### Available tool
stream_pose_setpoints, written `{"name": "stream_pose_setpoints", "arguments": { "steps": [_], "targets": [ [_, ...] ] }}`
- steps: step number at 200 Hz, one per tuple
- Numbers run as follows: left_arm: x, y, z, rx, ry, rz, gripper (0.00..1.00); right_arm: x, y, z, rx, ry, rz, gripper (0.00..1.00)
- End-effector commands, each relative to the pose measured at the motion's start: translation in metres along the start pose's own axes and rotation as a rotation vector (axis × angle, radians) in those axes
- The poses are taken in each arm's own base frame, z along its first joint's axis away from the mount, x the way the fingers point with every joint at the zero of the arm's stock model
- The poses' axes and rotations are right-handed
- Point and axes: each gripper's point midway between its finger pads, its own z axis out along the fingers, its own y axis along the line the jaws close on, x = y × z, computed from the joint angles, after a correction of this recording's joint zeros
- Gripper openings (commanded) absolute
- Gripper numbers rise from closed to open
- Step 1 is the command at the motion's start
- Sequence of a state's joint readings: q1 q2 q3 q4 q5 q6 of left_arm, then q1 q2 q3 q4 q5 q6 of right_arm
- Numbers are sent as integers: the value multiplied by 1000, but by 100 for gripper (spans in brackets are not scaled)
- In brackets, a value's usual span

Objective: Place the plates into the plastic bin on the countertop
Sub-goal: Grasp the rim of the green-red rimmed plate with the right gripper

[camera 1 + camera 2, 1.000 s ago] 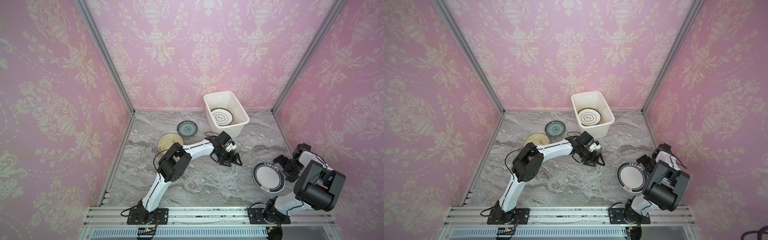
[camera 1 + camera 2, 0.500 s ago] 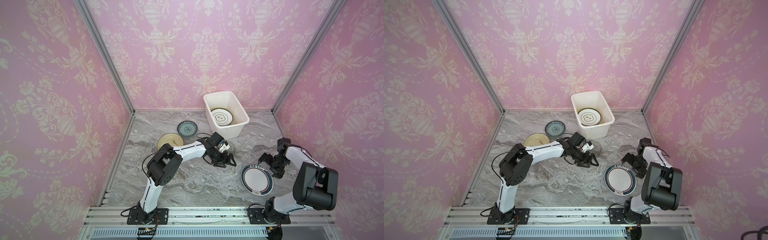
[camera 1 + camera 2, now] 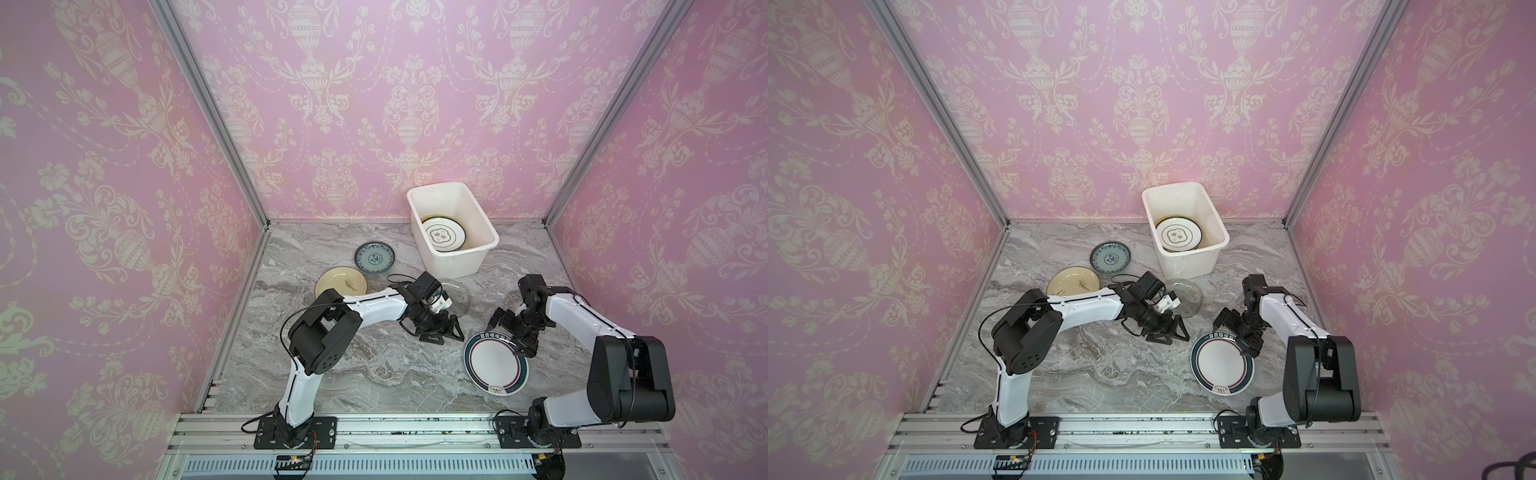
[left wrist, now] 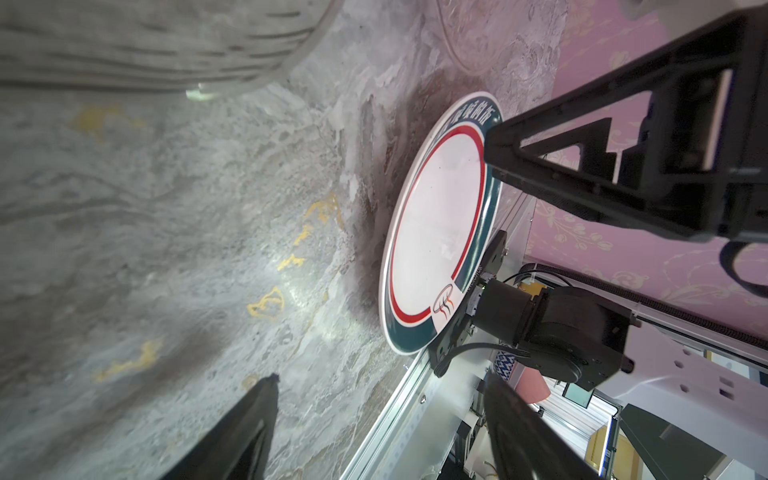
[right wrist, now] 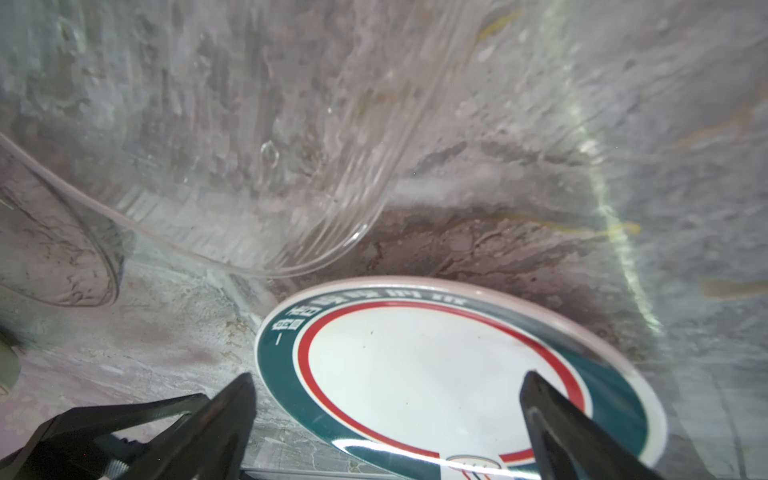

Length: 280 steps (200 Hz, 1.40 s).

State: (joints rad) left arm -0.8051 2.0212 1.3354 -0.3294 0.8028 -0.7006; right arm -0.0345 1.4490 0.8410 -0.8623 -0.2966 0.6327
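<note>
Nearest the front rail, right side: lettered plate (image 3: 496, 365) lies flat on the surface (image 3: 374, 374), outside the bin. Right hand (image 3: 510, 334) sits low over its far rim, jaws wide apart, nothing gripped. Right wrist view: one finger (image 5: 573, 428) is over the plate's white centre, the other is off the rim over bare marble. Contact with the plate: cannot tell.

Left hand (image 3: 444, 334) is just left of that plate, mid-surface, jaws spread and empty. Left wrist view shows bare marble between its fingers (image 4: 249, 424) and the lettered plate just beyond. The two hands are near each other, not touching.

Just behind the left hand, a glass plate (image 3: 455, 297) lies flat on the surface, part hidden by the wrist. A second glass plate (image 5: 249, 145) lies just beyond the lettered rim with a narrow gap; it is only faint in both top views.

Further back on the left, a cream plate (image 3: 340, 283) lies flat, its near edge hidden by the left arm. Behind it is a blue plate (image 3: 375, 257), close but apart.

At the back wall stands the bin (image 3: 453, 266), upright. A dark-rimmed plate (image 3: 443, 235) lies inside on top, with a yellowish rim showing under it.
</note>
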Motion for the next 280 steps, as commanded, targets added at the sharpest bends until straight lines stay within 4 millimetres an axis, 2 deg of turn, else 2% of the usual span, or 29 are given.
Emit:
{"name": "stream_pose_setpoints", "arguments": {
  "steps": [1,29,46,100,136,171,197,234,280],
  "targets": [
    [6,0,-8,1,11,12,77,6,2,-10,20,22,-8,100],
    [1,-6,-3,19,15,36,76,-4,-14,-46,147,-72,-103,100],
    [0,-11,2,35,18,51,76,-5,-27,-51,181,-85,-103,100],
    [-7,-15,11,73,11,42,77,8,-57,-24,188,-41,-39,100],
    [-11,-17,15,86,2,37,77,5,-55,-21,161,-52,-15,100],
    [-12,-19,16,88,1,39,77,16,-67,-4,186,-15,51,100],
    [-11,-19,15,86,-1,39,77,8,-75,-6,249,-71,90,100],
    [-10,-18,15,86,3,39,77,8,-67,8,196,-77,114,100],
    [-11,-17,13,84,1,32,77,12,-42,23,116,-13,-30,100]
  ]
}}
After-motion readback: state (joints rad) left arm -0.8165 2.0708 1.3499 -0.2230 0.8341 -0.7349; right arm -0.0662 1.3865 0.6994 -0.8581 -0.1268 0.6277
